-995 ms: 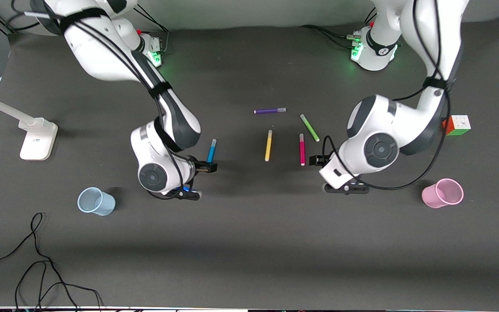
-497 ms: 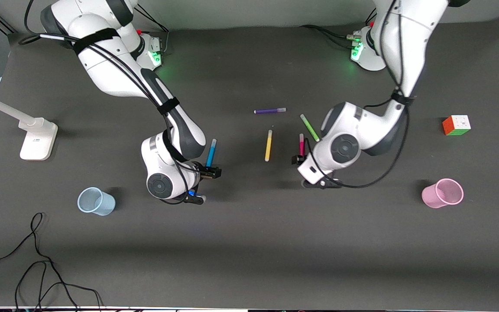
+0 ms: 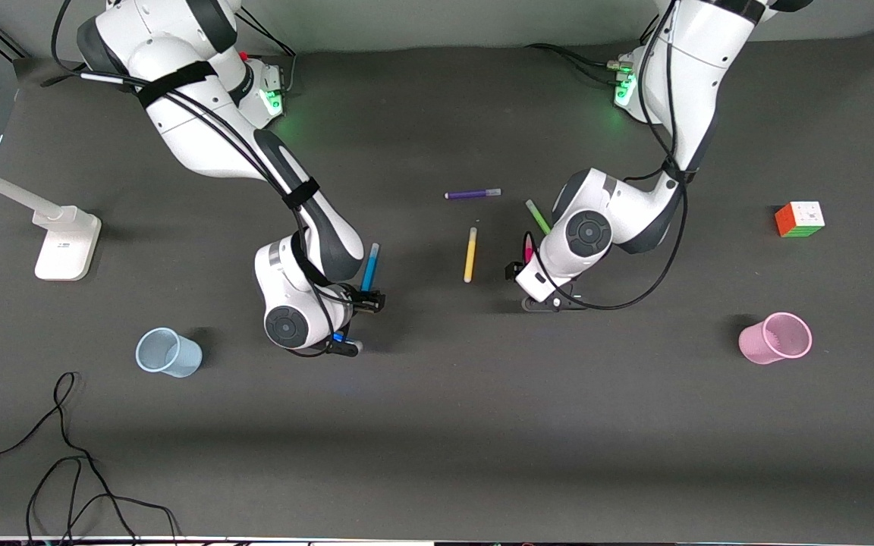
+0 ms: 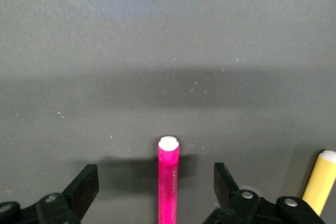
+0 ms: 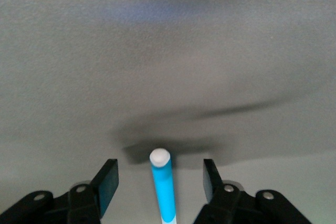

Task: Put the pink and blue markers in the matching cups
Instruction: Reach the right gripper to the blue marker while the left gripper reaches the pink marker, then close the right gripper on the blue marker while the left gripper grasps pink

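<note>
The right gripper (image 5: 156, 182) is low over the table (image 3: 437, 425), its fingers (image 5: 107, 179) either side of the blue marker (image 5: 161, 187) with a gap still showing on both flanks; the pen lies flat and is not yet pinched. Over the last second this gripper has come down from just above the pen to straddle it, and its jaws have begun to narrow, so a grasp looks to be under way.

The left gripper (image 4: 156, 187) stands wide, one finger each side of the pink marker (image 4: 168, 182), well clear of it. A second ago that arm sat near the pink cup's end of the table; it has since swung in over the pen's near end. Both arms are therefore lined up on their pens, and closing and lifting appears to be what remains before any carrying.

Just beside the left gripper lies the yellow pen (image 4: 321, 181). Farther off are the green pen (image 3: 537, 215) and purple pen (image 3: 472, 194).

The blue cup (image 3: 168, 353) stands some way from the right gripper, toward that arm's end; the pink cup (image 3: 775, 338) likewise well apart from the left gripper. Both are empty. Farthest, a colour cube (image 3: 800, 218) and a white stand (image 3: 65, 241).

No legible writing or brand shows anywhere.
</note>
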